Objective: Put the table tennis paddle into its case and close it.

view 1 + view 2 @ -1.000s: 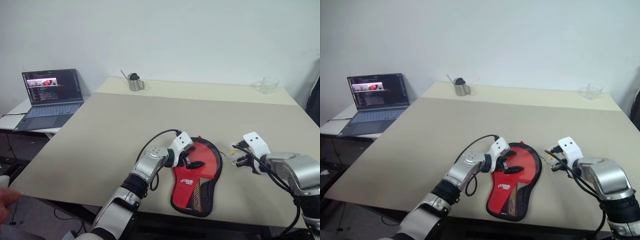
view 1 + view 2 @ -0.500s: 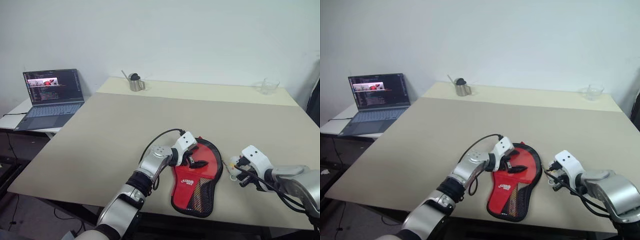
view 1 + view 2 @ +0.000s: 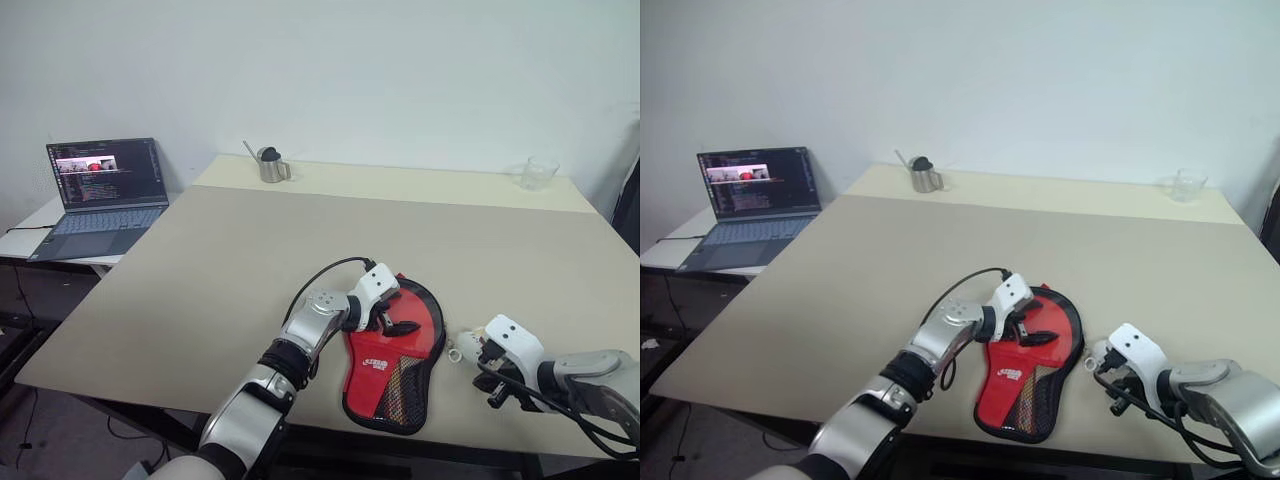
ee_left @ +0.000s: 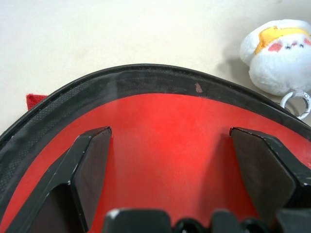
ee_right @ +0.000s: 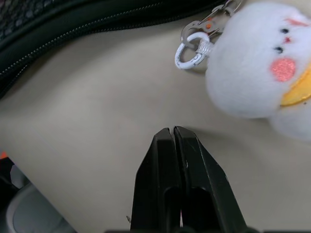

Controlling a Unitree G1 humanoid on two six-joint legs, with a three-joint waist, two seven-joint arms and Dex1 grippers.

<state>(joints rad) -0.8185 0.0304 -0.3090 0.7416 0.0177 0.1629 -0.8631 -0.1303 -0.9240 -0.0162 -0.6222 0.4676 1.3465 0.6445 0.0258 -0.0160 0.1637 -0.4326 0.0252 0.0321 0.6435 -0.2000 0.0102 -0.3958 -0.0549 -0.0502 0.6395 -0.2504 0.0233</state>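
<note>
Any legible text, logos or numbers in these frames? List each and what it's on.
White logo on the red side of the case: lettering there, too small to read.
Laptop screen: lines of text and a small picture, too small to read.
Plush keychain: a printed face, no words.
Nothing else carries readable text.

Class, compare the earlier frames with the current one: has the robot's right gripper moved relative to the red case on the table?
Yes. The right gripper has pulled back toward the table's near edge, from level with the round end of the case to beside its middle.
</note>
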